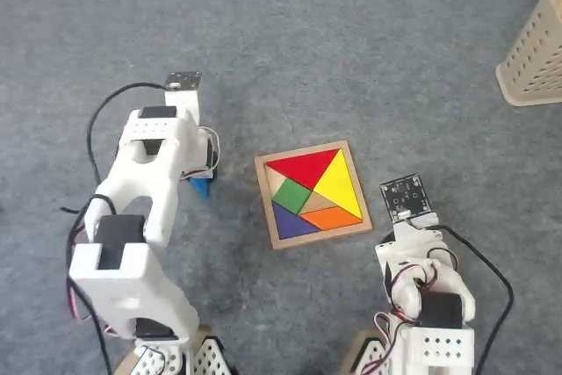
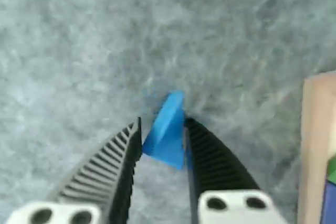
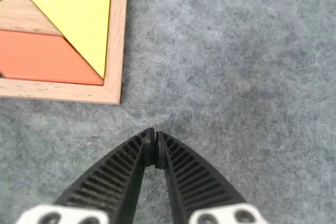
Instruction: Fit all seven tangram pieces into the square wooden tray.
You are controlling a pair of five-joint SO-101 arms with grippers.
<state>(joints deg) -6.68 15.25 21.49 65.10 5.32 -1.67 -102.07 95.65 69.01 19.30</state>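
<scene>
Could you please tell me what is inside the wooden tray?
Red, yellow, green, purple and orange pieces lie inside, leaving one bare triangular gap; the pieces hide the remaining floor.

A small triangle (image 2: 169, 121) sits between the left gripper's (image 2: 161, 125) fingers, over the mat (image 1: 351, 59). The tray (image 1: 264, 191), with pieces in it, lies near that gripper's right side. The right gripper (image 3: 155, 139) is just outside the tray's corner.

In the high view the blue piece (image 1: 203, 186) is largely covered by the left arm (image 1: 154, 182); only a corner is seen. The wooden tray (image 2: 315, 150) is cut off by an edge of the left wrist view and by two edges of the right wrist view. A basket (image 1: 536, 50) is cropped at the high view's edge.
</scene>
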